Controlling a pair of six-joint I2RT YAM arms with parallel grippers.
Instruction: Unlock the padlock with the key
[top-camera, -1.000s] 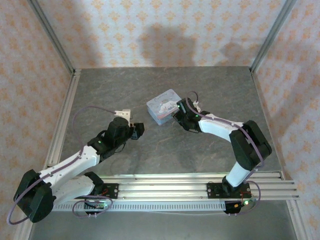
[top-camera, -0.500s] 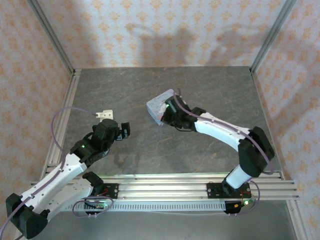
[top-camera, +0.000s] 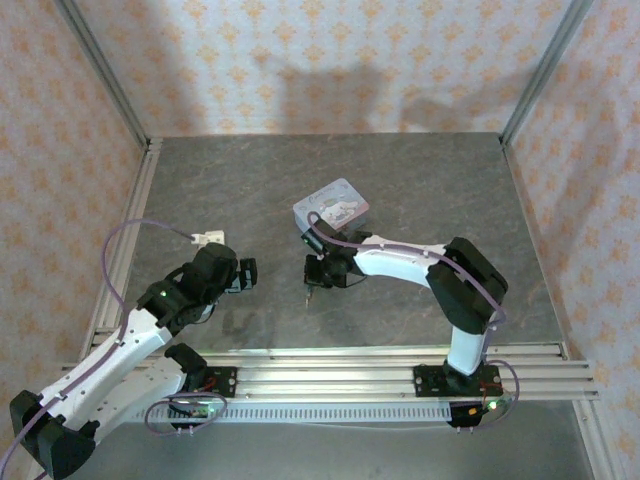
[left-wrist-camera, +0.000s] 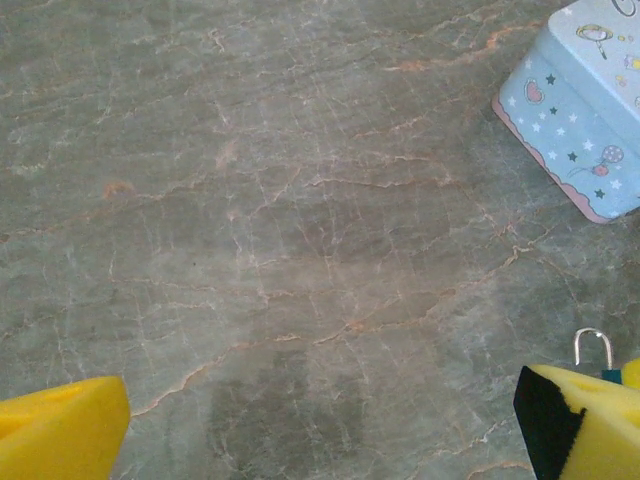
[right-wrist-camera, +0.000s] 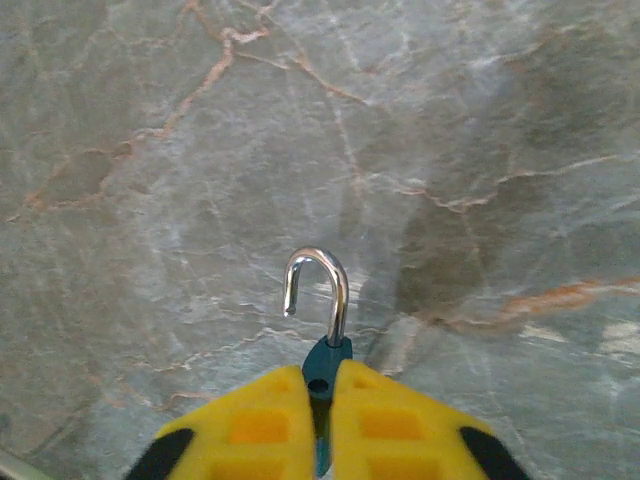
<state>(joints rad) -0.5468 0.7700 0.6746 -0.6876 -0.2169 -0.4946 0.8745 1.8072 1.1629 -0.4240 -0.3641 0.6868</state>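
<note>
My right gripper (right-wrist-camera: 320, 385) is shut on the tiny dark blue padlock (right-wrist-camera: 328, 352), low over the table. Its silver shackle (right-wrist-camera: 322, 285) sticks out past the yellow fingertips with one end free of the body. In the top view the right gripper (top-camera: 312, 278) is left of centre, near the front of the tin. My left gripper (left-wrist-camera: 320, 440) is open, its yellow fingers (left-wrist-camera: 60, 430) wide apart over bare table. It (top-camera: 240, 275) faces the right gripper from the left, and the padlock's shackle (left-wrist-camera: 593, 345) peeks past its right finger. The key is out of view.
The pastel blue tin (top-camera: 331, 208) with a cartoon lid lies flat behind the right gripper, and its side (left-wrist-camera: 585, 110) shows at the upper right of the left wrist view. A purple cable with a white plug (top-camera: 208, 237) loops over the left arm. Aluminium rails (top-camera: 330, 370) run along the near edge.
The right gripper has come away from the tin, moving left and nearer, down to the table. The tin still lies flat. The left arm has drawn back leftward.
</note>
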